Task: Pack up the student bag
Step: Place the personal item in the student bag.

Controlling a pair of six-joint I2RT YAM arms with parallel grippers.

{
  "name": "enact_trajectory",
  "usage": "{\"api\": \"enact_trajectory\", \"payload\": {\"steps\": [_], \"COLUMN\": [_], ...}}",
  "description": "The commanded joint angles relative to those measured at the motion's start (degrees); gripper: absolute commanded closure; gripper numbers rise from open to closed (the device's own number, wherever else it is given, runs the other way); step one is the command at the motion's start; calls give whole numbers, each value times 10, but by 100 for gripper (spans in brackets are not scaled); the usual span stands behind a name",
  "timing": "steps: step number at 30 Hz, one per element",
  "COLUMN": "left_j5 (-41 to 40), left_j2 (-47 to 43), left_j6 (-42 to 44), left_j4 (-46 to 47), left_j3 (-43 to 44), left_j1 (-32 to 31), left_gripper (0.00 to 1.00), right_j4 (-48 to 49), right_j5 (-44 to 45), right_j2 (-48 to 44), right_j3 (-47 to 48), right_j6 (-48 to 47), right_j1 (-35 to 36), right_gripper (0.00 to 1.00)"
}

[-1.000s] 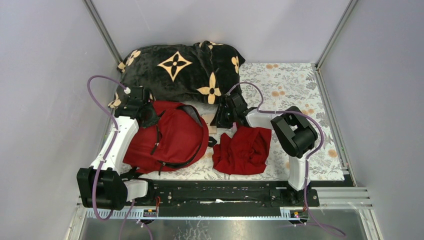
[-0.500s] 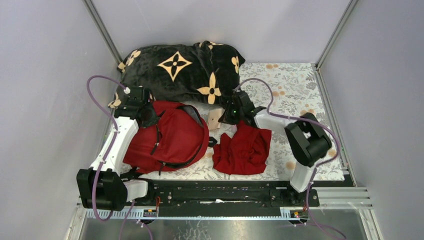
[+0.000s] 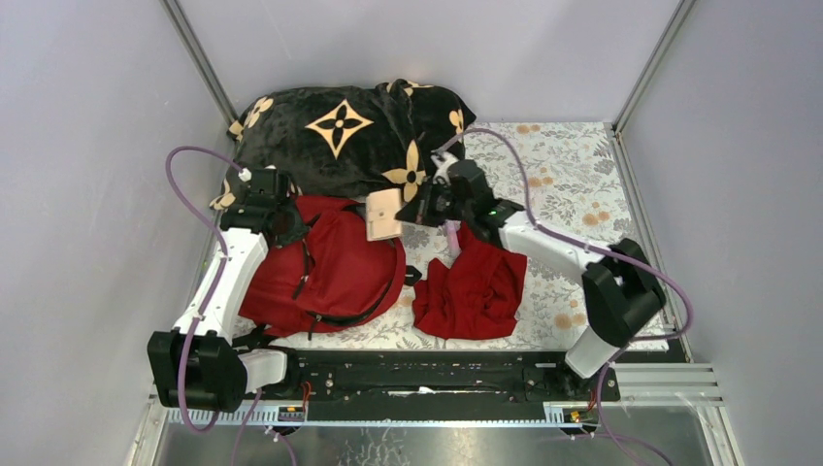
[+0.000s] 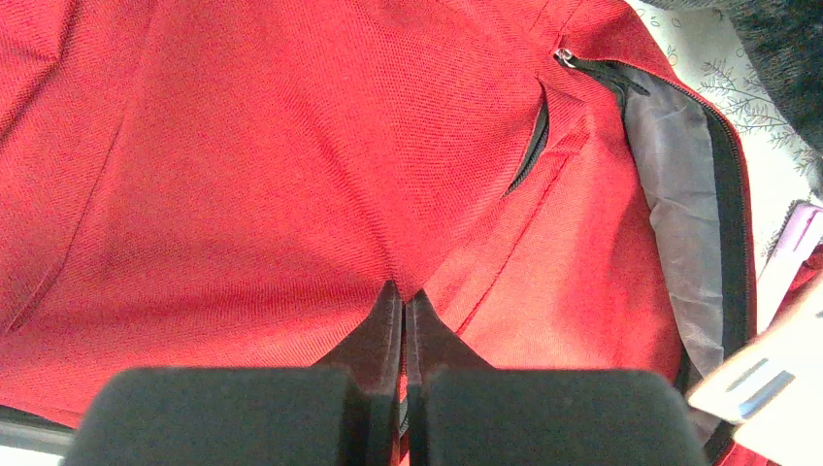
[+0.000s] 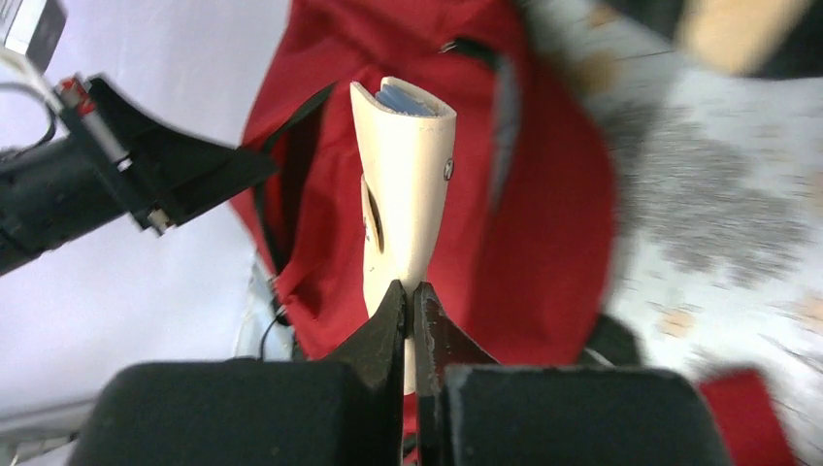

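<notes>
The red student bag lies at the left of the flowered mat, with its top zipper open and its grey lining showing. My left gripper is shut on a fold of the bag's red fabric near its top edge. My right gripper is shut on a cream pouch with a blue item inside and holds it above the bag's opening. In the right wrist view the pouch stands out over the bag.
A black plush blanket with tan flowers lies at the back left, touching the bag's top. A dark-red cloth lies crumpled to the right of the bag. Grey walls close in on both sides and behind.
My right arm has swung left and stretched out, carrying the cream pouch from the mat between bag and cloth to above the bag's opening. The left arm has stayed put.
</notes>
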Motion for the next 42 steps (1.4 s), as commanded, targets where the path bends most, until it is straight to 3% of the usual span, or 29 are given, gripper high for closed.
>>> {"api": "enact_trajectory", "payload": {"steps": [1,9,16,23,28,34,39,40,42], "left_j5": [-16,13,41,34,47,53,72,74,76], "left_j2": [-14,-19,-21,-33,-37,-39,-41,-39,-36], "left_j6": [2,6,8,11,13,12,7,6,3], "left_j4": [37,37,41,36,40,44,44,44,45], "left_j3": [7,14,11,18,12,4,10,10,11], "left_j1": [7,9,9,9,9,9,9,10,9], "left_gripper": [100,100,100,100,100,100,100,100,100], "right_j4": [109,191,147,77,102,50,68,68,77], "right_j5": [-114,-194,-171,-107,-90,-27,-38,-37,-32], "right_j2": [76,243,321,348,362,403,435,428,408], "right_j3": [64,192,275,315,321,438,455,444,413], "right_j6": [63,157,168,156,180,175,193,185,176], "right_j1": [66,121,126,119,113,161,180,183,185], "right_gripper": [100,100,100,100,100,100,100,99,89]}}
